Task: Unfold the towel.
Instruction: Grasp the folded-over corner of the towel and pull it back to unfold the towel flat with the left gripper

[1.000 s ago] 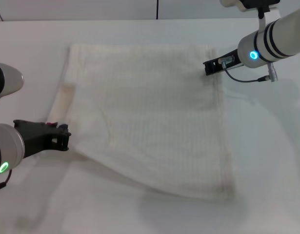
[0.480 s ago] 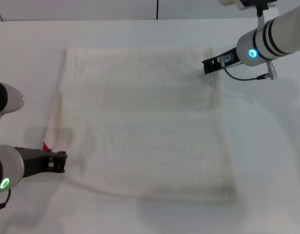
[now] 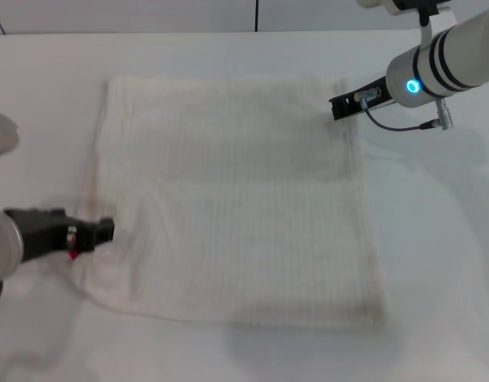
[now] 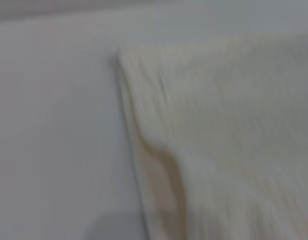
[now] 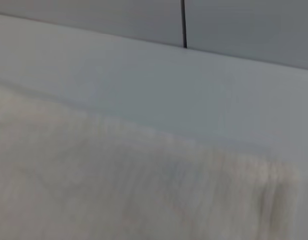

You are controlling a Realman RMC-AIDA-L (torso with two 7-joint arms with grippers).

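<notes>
Lying flat: towel [image 3: 236, 199], spread nearly square across the white table [image 3: 435, 255].
Towel look: cream-white, faint ribbed weave, one layer over most of its area; far edge straight, near edge slightly wavy.
Towel rumple: at its 8 o'clock corner the cloth is bunched and lifted in soft folds toward the left gripper.
Tag: small red tag [image 3: 72, 255] at that same corner, just beside the gripper tip.
Left gripper [image 3: 101, 231]: at the towel's 8 o'clock edge, black fingers touching the bunched cloth; whether they pinch it or how far apart they stand cannot be told.
Left wrist view: shows the towel's [image 4: 229, 130] edge with a raised fold running along it, table [image 4: 53, 125] beside; own fingers not seen.
Right gripper [image 3: 337, 108]: at the towel's 1 o'clock corner, tip over the cloth's far edge; finger gap cannot be told.
Right wrist view: towel [image 5: 118, 185] filling the lower area, bare table [image 5: 143, 75] beyond.
</notes>
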